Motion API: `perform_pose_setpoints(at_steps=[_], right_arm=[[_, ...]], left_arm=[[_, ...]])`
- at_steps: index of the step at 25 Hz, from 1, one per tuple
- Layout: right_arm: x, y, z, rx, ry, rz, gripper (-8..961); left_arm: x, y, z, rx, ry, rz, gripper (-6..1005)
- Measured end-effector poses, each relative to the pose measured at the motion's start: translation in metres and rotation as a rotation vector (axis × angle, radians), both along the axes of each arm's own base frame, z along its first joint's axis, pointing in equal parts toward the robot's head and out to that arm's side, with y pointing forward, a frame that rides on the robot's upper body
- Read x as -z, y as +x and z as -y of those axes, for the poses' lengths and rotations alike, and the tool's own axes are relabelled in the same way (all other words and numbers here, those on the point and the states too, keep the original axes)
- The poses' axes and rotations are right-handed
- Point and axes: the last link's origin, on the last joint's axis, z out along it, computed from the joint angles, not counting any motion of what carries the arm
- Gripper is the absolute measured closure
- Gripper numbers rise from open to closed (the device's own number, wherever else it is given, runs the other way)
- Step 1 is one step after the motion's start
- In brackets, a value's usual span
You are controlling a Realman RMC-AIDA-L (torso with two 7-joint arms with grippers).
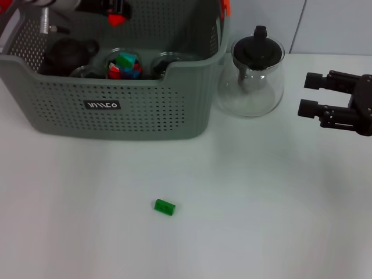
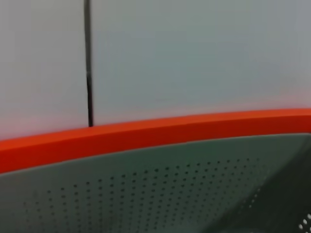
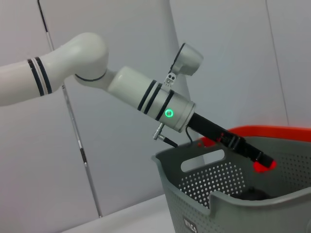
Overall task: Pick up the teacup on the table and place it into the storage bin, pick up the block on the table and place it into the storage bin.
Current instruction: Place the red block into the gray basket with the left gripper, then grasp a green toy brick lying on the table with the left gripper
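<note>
green block (image 1: 164,207) lies bare on the open table in front of the bin. your left pincer (image 1: 116,11) reaches into the storage bin (image 1: 110,119), fingers unreadable; right pincer (image 1: 314,96) apart at the right edge. pulling out carelessly could snag the rim.

A lab test bay: bare white desk (image 1: 244,221), plain grey wall panels (image 3: 121,160) behind the desk.
</note>
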Motion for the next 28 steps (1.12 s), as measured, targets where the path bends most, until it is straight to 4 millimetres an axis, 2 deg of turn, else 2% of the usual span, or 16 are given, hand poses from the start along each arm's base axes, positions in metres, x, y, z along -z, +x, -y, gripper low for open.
perform_pose_setpoints(at_steps=[8,12,15,19,21,23,26,28], right_arm=[[0.001,0.002,0.003,0.006,-0.003,-0.001,163],[0.000,0.004,0.004,0.007,-0.003,-0.002,162],[0.000,0.004,0.005,0.006,-0.003,0.000,162],[0.000,0.005,0.005,0.006,-0.001,0.000,162],[0.000,0.005,0.005,0.007,-0.002,-0.001,162],[-0.001,0.005,0.005,0.009,-0.002,-0.001,162],[-0.002,0.006,0.005,0.011,-0.003,-0.001,162],[-0.002,0.006,0.005,0.012,-0.003,-0.002,162]], left_arm=[[0.005,0.003,-0.001,0.025,0.020,-0.017,488],[-0.011,0.007,0.000,0.019,0.065,0.043,457],[-0.030,0.016,0.014,0.061,0.073,0.153,337],[-0.047,0.042,0.058,0.312,-0.033,0.340,189],[-0.056,0.057,0.096,0.537,-0.131,0.408,120],[-0.058,0.062,0.126,0.685,-0.229,0.432,52],[-0.054,0.055,0.159,0.770,-0.377,0.427,55],[-0.048,0.047,0.171,0.767,-0.441,0.419,58]])
